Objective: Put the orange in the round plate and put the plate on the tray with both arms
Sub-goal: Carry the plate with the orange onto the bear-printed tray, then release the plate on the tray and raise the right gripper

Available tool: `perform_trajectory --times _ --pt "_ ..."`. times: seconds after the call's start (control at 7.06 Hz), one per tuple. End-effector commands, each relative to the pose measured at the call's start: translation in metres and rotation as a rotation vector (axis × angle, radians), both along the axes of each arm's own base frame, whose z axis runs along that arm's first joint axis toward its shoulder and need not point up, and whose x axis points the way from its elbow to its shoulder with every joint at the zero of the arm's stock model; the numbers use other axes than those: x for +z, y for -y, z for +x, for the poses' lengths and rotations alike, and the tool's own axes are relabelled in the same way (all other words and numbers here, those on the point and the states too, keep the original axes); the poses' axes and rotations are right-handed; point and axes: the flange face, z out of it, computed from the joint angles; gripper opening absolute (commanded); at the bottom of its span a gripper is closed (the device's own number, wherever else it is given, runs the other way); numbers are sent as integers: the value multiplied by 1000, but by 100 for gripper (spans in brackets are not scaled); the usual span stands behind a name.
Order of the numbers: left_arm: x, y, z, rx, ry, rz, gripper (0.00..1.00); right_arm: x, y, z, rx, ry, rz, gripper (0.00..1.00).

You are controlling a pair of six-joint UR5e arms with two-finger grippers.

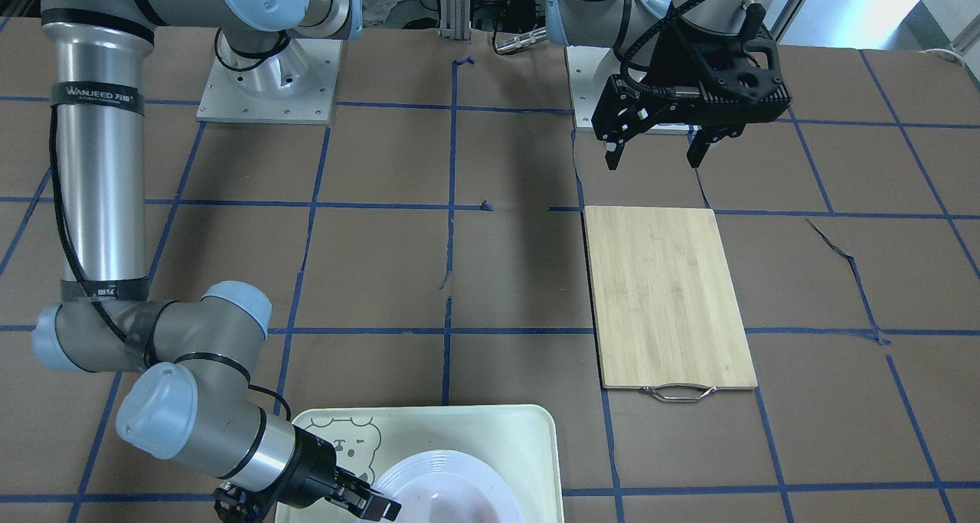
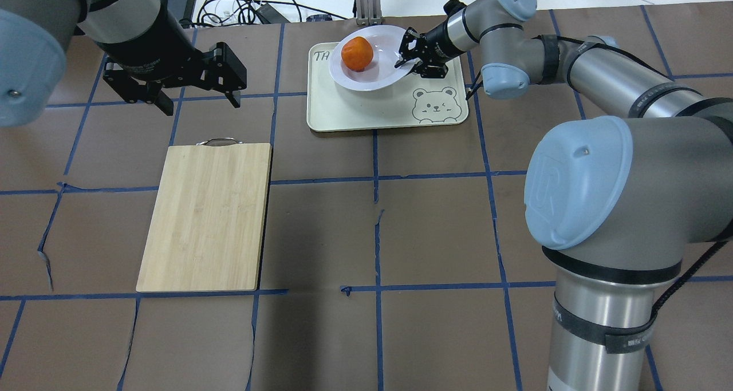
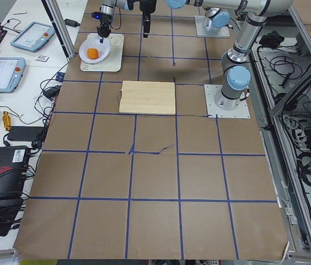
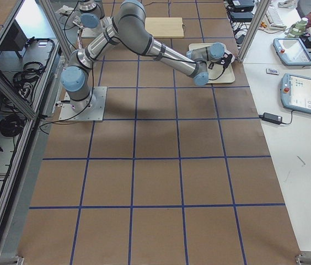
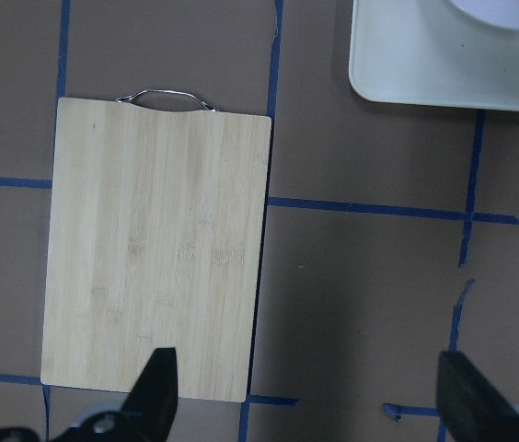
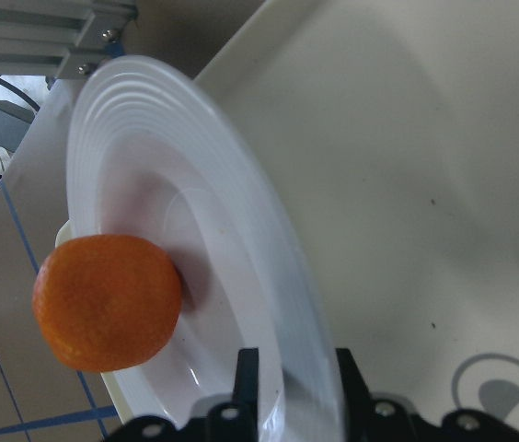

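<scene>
The orange (image 2: 357,53) sits in the sunken centre of the white round plate (image 2: 378,73). The plate rests over the far part of the cream tray (image 2: 389,107), its far rim overhanging the tray's edge. My right gripper (image 2: 404,63) is opening around the plate's right rim; in the right wrist view the ridged rim (image 6: 269,276) runs between the two fingers (image 6: 246,368), with the orange (image 6: 108,302) to the left. My left gripper (image 2: 200,106) hangs open and empty above the table, on the cutting board's side. The front-facing view cuts the orange off.
A bamboo cutting board (image 2: 206,216) with a metal handle (image 2: 217,142) lies on the left half of the table, also seen in the left wrist view (image 5: 154,249). Blue tape lines cross the brown table. Cables and an aluminium post stand beyond the tray.
</scene>
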Motion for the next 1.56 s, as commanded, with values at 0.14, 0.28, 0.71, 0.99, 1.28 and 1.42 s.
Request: perform_trajectory --times 0.14,0.28,0.71,0.99,1.28,1.42 --pt "1 -1 0 0 0 -2 100 47 -2 -45 -50 -111 -66 100" --pt "1 0 1 1 -2 -3 100 61 -7 -59 50 -305 -112 100" --pt "1 -1 0 0 0 -2 100 160 -45 -88 397 -651 -73 100" --pt "1 0 1 2 0 -2 100 264 -122 -71 520 -676 -34 100" --pt "1 0 0 0 -2 -3 100 315 -191 -66 561 -689 -92 100" --pt "1 0 1 1 -2 -1 100 315 -227 -66 623 -700 -113 100"
